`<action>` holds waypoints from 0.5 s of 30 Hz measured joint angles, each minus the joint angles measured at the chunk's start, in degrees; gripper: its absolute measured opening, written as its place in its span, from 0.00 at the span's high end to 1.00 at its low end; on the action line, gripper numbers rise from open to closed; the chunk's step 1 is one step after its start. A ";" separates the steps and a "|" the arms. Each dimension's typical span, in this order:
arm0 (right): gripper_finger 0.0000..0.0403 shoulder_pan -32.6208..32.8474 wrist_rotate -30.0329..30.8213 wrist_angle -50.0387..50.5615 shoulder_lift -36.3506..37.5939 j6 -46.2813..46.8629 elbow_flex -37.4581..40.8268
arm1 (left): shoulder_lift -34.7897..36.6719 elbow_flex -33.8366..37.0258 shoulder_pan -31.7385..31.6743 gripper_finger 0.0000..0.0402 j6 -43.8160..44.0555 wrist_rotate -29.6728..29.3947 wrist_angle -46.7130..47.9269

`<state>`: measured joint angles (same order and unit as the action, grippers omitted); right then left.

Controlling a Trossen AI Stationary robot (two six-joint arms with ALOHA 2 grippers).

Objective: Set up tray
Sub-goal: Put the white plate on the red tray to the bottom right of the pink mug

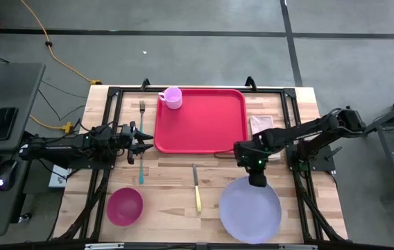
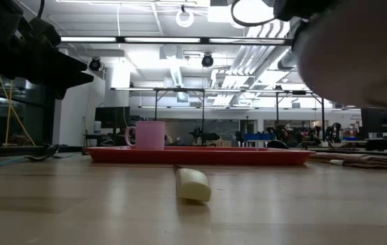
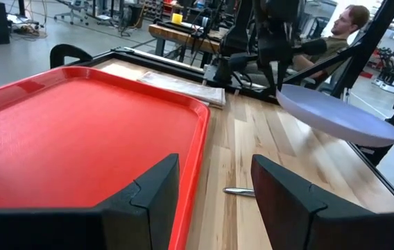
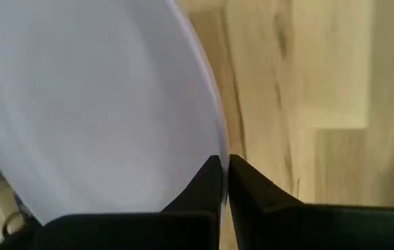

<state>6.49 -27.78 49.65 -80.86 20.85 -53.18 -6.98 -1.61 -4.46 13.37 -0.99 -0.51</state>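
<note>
The red tray [image 1: 233,139] lies at the table's far middle, with a pink cup [image 1: 173,97] standing in its far left corner. The lavender plate [image 1: 250,208] is up off the table near the front right; my right gripper [image 1: 257,179] is shut on its far rim. The plate also shows in the left wrist view [image 3: 336,114] and the low view [image 2: 357,54]. My left gripper [image 1: 145,144] stands open and level at the tray's left edge [image 3: 195,149], with nothing between its fingers. My right gripper pinches the plate's rim [image 4: 218,149], on the side toward the tray, between its two fingers. The fingers slant down onto it from the far right. The plate reaches out from them toward the table's near edge, slightly tilted and clear of the table.
A fork [image 1: 141,139] lies left of the tray. A knife with a yellow handle [image 1: 196,189] lies near the front middle, a pink bowl [image 1: 125,206] at the front left. A folded napkin [image 1: 261,123] lies right of the tray. A person [image 3: 343,28] sits beyond the table.
</note>
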 joint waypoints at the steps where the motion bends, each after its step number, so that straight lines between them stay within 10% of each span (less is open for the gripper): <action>1: 1.00 -0.68 0.26 0.04 0.00 0.31 -0.74 | 0.00 0.00 0.01 0.47 0.00 0.00 0.01; 15: 1.00 -13.61 4.33 0.22 -0.13 4.75 -11.30 | 0.00 0.00 0.01 0.47 -1.09 0.11 0.19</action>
<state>-7.12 -23.45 49.87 -80.99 25.61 -64.48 -6.98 -1.61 -4.45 12.27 -0.89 -0.32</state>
